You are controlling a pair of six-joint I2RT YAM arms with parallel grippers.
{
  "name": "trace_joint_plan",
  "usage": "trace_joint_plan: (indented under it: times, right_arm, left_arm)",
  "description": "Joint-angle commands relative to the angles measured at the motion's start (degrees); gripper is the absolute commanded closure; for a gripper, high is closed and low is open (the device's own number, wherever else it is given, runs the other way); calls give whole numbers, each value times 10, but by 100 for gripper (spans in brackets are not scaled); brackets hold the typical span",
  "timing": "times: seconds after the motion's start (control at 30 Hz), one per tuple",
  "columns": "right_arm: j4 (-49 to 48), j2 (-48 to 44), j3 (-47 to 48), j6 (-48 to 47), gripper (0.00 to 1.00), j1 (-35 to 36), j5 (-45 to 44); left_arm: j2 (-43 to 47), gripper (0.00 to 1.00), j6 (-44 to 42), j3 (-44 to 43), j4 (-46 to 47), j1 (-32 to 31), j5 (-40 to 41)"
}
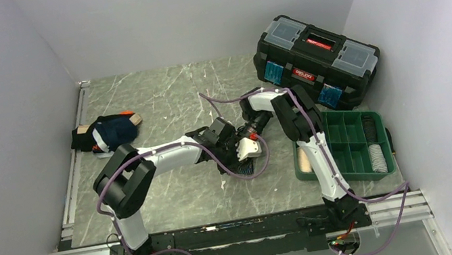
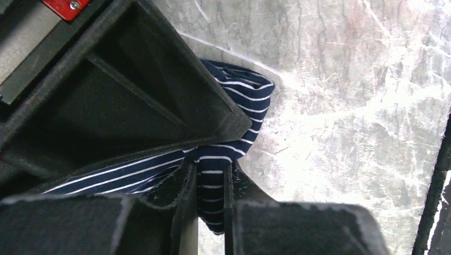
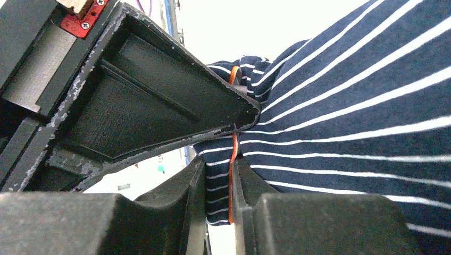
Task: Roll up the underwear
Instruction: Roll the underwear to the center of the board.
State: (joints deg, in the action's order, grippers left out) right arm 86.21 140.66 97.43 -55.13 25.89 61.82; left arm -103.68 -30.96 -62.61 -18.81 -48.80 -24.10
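Two pinch grips held the striped underwear: left gripper clamped a fold between its fingertips, right gripper an orange-trimmed edge. Cloth appeared light and limp; hems likely gripped best.

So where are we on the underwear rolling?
Done: nothing clearly rolled; the contents of the tray are too small to tell. In hand: the striped pair, pinched by both the left fingers and the right fingers, bunched and not yet a roll. Left: rolling it, then the pile at far left, which lies loose.
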Motion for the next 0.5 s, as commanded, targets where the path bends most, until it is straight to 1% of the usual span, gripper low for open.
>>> trace_joint_plan:
  times: [0.0, 0.03, 0.1, 0.17, 0.23, 0.47]
  right_arm:
    - [-77, -32, -12, -4, 75, 4, -45]
    - [-81, -39, -14, -1, 69, 4, -46]
    - [-90, -55, -18, 6, 59, 0, -49]
    - [-99, -76, -25, 16, 51, -6, -52]
    - [-107, -97, -28, 25, 49, -16, -56]
    - [-101, -150, -30, 30, 47, -57, -90]
  left_arm:
    - [-30, 95, -8, -2, -32, -3, -33]
    - [-34, 100, -9, -3, -36, -4, -37]
    - [-42, 100, -12, -9, -46, -3, -43]
    - [-50, 100, -15, -13, -54, -4, -47]
    - [-52, 100, -18, -16, -58, -4, -50]
    - [-55, 100, -19, -14, -69, -2, -55]
